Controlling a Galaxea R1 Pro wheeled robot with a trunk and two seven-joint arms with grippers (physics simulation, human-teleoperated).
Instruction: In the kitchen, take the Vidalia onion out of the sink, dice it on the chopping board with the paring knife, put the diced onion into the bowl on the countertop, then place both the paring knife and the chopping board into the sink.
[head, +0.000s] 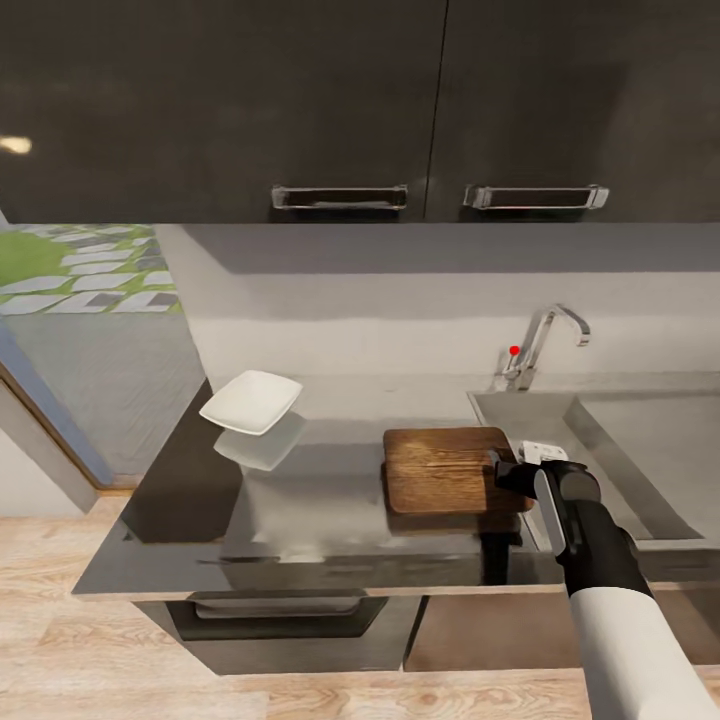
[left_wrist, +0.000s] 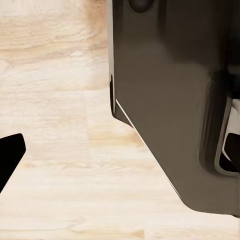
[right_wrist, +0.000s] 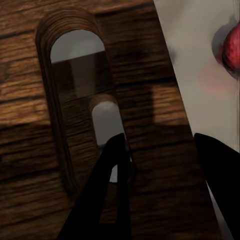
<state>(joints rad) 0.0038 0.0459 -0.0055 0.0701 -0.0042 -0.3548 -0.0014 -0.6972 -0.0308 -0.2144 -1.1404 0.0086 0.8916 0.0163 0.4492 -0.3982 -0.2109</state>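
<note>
Long grey glossy metallic countertop (head: 330, 500) runs across the head view over grey-brown cabinet fronts, under dark upper cabinets (head: 300, 100) with two chrome bar handles; pale wood plank floor (head: 60, 620) below. Rectangular stainless-steel sink (head: 620, 440) sits at the counter's right end, curved chrome faucet with red dot (head: 545, 345) behind it. Rectangular brown wooden chopping board (head: 445, 468) lies flat on the counter, its right end at the sink's left rim. Small shallow white bowl with squarish flared rim (head: 252, 402) stands further left on the counter, well apart from the board. Right gripper (head: 527, 468) is down at the board's right end; in the right wrist view its black fingers (right_wrist: 112, 190) are spread, one finger in the board's slot handle hole (right_wrist: 80, 100), the other outside the board's edge over the steel, straddling that end strip; cannot tell if pads touch wood. Small round pinkish-red Vidalia onion (right_wrist: 231, 47) shows at the wrist view's edge on the steel of the sink, beside the board's end. Left gripper: two black fingertips, one at each side edge of its view, over the floor and a dark robot body part (left_wrist: 170, 100); open.
</note>
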